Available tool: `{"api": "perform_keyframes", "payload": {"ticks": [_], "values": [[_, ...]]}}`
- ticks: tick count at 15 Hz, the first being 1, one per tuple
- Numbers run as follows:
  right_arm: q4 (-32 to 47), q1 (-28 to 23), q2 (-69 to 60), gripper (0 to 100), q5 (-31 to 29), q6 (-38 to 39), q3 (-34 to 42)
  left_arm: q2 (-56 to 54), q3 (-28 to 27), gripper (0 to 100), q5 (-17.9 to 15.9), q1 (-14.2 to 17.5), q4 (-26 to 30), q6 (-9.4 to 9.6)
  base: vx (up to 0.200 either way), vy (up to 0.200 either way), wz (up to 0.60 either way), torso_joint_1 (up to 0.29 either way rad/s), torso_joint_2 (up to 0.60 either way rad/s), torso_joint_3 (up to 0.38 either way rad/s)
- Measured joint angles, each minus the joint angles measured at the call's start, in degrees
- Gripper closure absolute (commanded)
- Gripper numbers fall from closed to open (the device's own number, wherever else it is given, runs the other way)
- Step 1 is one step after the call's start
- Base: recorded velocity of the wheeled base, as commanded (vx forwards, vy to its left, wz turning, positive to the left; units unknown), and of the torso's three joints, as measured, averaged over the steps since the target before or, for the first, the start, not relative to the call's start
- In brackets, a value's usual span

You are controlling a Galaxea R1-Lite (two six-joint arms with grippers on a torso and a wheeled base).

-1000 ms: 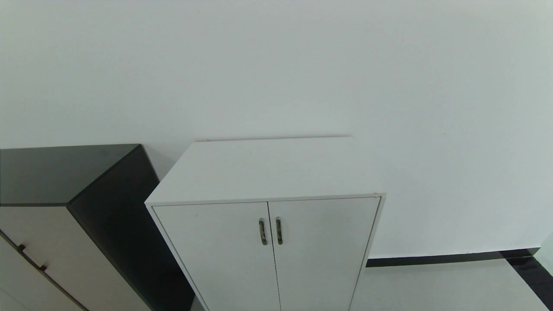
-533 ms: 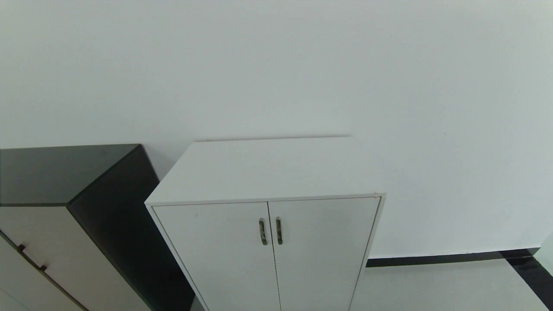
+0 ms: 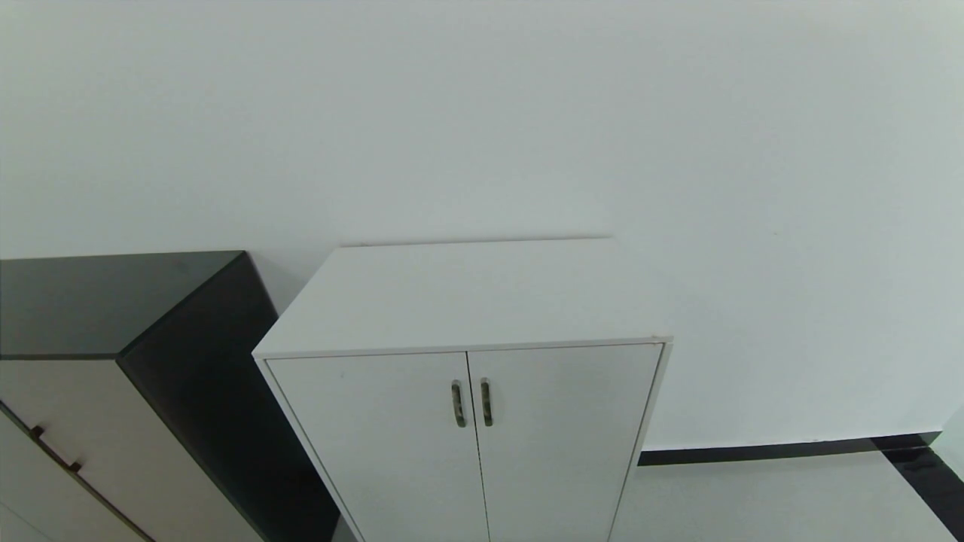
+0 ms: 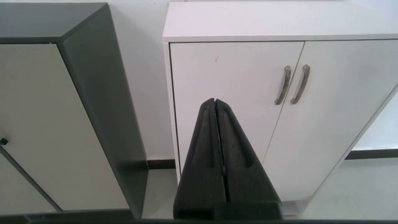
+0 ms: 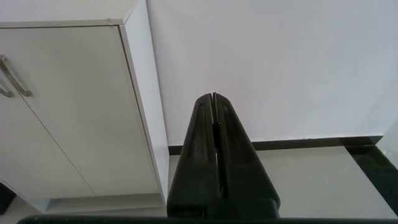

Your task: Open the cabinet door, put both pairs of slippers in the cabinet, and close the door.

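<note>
A white cabinet [image 3: 459,301] with two doors stands against the wall, both doors closed. Two metal handles [image 3: 472,403] sit side by side at the middle seam. In the left wrist view my left gripper [image 4: 214,106] is shut with nothing in it, held back from the cabinet's left door [image 4: 233,99]; the handles [image 4: 292,84] show off to one side of it. My right gripper [image 5: 214,99] is also shut and empty, held in front of the cabinet's right side panel [image 5: 144,93] and the bare wall, with both handles [image 5: 13,76] at the picture's edge.
A dark cabinet with pale doors stands close on the left of the white one, a narrow gap between them. White floor [image 3: 768,497] with a black skirting strip [image 3: 783,450] lies open to the right.
</note>
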Motion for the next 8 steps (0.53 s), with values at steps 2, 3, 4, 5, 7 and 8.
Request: {"api": "perform_keyframes", "payload": {"ticks": [2, 3, 4, 5, 7, 8], "values": [[-0.05, 0.0, -0.07, 100, 0.16, 1.08, 0.07, 0.0, 0.0, 100, 0.0, 0.0, 0.02, 0.0, 0.0, 0.0, 0.0, 0.0, 0.0, 0.0], [-0.02, 0.0, -0.09, 100, 0.18, 1.96, 0.1, 0.0, 0.0, 100, 0.02, 0.0, 0.0, 0.0, 0.0, 0.0, 0.0, 0.0, 0.0, 0.0], [-0.05, 0.0, -0.09, 100, 0.18, 2.16, 0.1, 0.0, 0.0, 100, 0.0, 0.0, 0.02, 0.0, 0.0, 0.0, 0.0, 0.0, 0.0, 0.0], [-0.02, 0.0, -0.09, 100, 0.18, 2.18, 0.1, 0.0, 0.0, 100, 0.0, 0.0, 0.02, 0.0, 0.0, 0.0, 0.0, 0.0, 0.0, 0.0], [-0.02, 0.0, -0.09, 100, 0.2, 2.21, 0.1, 0.0, 0.0, 100, 0.0, 0.0, 0.0, 0.0, 0.0, 0.0, 0.0, 0.0, 0.0, 0.0], [0.0, 0.0, -0.09, 100, 0.2, 2.21, 0.1, 0.0, 0.0, 100, 0.0, 0.0, 0.02, 0.0, 0.0, 0.0, 0.0, 0.0, 0.0, 0.0]]}}
